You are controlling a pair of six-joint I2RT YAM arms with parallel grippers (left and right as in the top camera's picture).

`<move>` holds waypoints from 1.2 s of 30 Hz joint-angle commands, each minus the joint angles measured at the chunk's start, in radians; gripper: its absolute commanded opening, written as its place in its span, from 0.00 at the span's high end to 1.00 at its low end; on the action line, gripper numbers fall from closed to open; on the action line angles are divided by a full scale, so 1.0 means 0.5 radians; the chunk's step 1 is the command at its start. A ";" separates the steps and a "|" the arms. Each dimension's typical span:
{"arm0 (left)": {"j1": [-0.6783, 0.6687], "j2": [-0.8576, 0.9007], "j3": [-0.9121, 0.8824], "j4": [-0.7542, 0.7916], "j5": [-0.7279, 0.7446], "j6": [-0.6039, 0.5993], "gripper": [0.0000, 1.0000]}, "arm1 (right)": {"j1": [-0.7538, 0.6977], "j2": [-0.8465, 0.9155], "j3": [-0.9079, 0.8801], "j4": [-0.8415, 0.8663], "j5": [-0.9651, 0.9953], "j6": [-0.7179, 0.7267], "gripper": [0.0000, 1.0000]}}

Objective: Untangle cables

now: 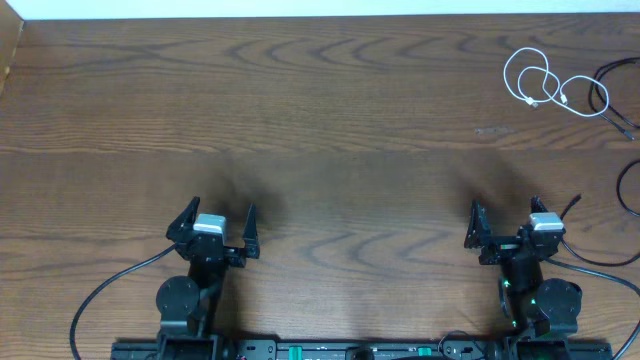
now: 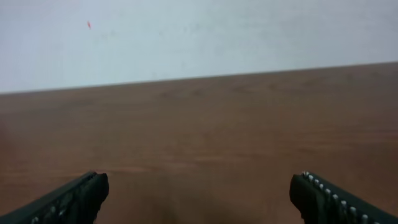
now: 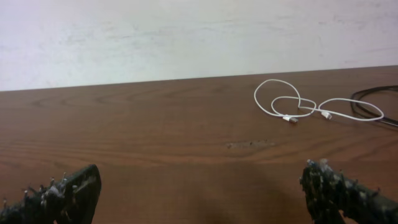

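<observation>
The white cable lies in loose loops at the table's far right, and its right loop reaches the thin black cable by the right edge. In the right wrist view the white cable lies ahead to the right, with the black cable partly cut off by the frame. My left gripper stands open near the front left, with only bare wood ahead of it. Far short of the cables, my right gripper is open at the front right and holds nothing.
The brown wooden table ends at a white wall at the back. Thick black arm cables trail from the left gripper and the right gripper. Another dark cable curves at the right edge.
</observation>
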 commanded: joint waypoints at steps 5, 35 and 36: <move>0.008 -0.056 -0.020 -0.098 0.005 0.034 0.02 | 0.010 -0.013 -0.003 -0.008 0.009 -0.020 0.01; 0.008 -0.021 -0.020 -0.097 0.005 0.034 0.02 | 0.010 -0.013 -0.003 -0.008 0.009 -0.019 0.01; 0.008 -0.021 -0.020 -0.097 0.005 0.035 0.02 | 0.010 -0.013 -0.003 -0.008 0.009 -0.019 0.01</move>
